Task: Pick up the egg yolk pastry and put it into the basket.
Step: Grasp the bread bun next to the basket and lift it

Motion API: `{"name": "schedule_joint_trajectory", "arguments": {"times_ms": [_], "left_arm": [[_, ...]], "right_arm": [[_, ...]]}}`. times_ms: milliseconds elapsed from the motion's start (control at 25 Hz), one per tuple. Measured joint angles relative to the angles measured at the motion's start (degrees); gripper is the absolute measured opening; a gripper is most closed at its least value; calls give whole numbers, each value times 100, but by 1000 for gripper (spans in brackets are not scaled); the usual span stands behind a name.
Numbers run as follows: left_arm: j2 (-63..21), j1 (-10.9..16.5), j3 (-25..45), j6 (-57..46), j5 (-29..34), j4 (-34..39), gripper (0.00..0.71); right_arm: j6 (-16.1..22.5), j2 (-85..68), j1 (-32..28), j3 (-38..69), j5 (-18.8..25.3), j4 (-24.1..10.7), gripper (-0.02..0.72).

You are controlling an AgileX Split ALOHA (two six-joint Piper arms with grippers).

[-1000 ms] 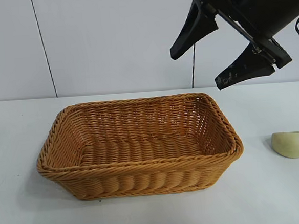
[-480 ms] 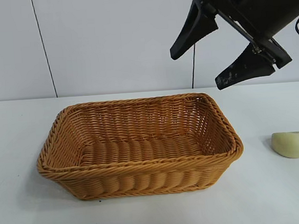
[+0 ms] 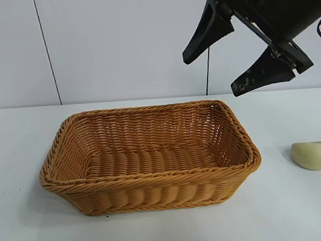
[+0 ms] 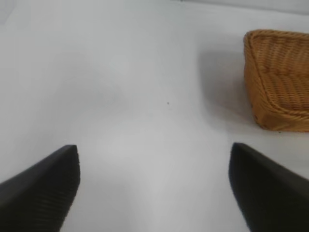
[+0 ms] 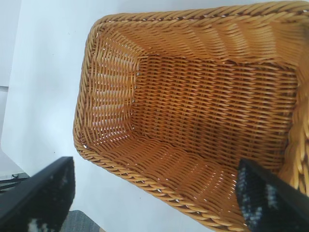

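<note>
The egg yolk pastry [image 3: 312, 155], a small pale yellowish-green lump, lies on the white table at the right, beside the basket. The orange-brown wicker basket [image 3: 67, 130] stands in the middle, with nothing in it; it also shows in the right wrist view [image 5: 104, 87] and a corner of it in the left wrist view [image 4: 277, 77]. My right gripper [image 3: 210, 75] hangs open and empty high above the basket's right end, up and left of the pastry. My left gripper [image 4: 153, 169] is open and empty over bare table, out of the exterior view.
The white tabletop [image 3: 25, 229] runs around the basket, with a white panelled wall [image 3: 116, 41] behind. A dark floor patch [image 5: 79, 222] shows past the table's edge in the right wrist view.
</note>
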Motion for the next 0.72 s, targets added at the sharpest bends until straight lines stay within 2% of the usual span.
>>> {"name": "schedule_joint_trajectory", "arguments": {"times_ms": [120, 200, 280, 360, 520, 720], "left_arm": [[0, 0, 0, 0, 0, -4, 609], [0, 0, 0, 0, 0, -4, 609], [0, 0, 0, 0, 0, -4, 609], [0, 0, 0, 0, 0, -4, 609], [0, 0, 0, 0, 0, -4, 609], [0, 0, 0, 0, 0, -4, 609]], "right_arm": [[603, 0, 0, -420, 222, -1038, 646], [1073, 0, 0, -679, 415, -1861, 646], [1433, 0, 0, -906, 654, -2510, 646], [1629, 0, 0, -1027, 812, -2993, 646], [1719, 15, 0, -1063, 965, -3333, 646], [1749, 262, -122, -1075, 1000, -3419, 646]]}}
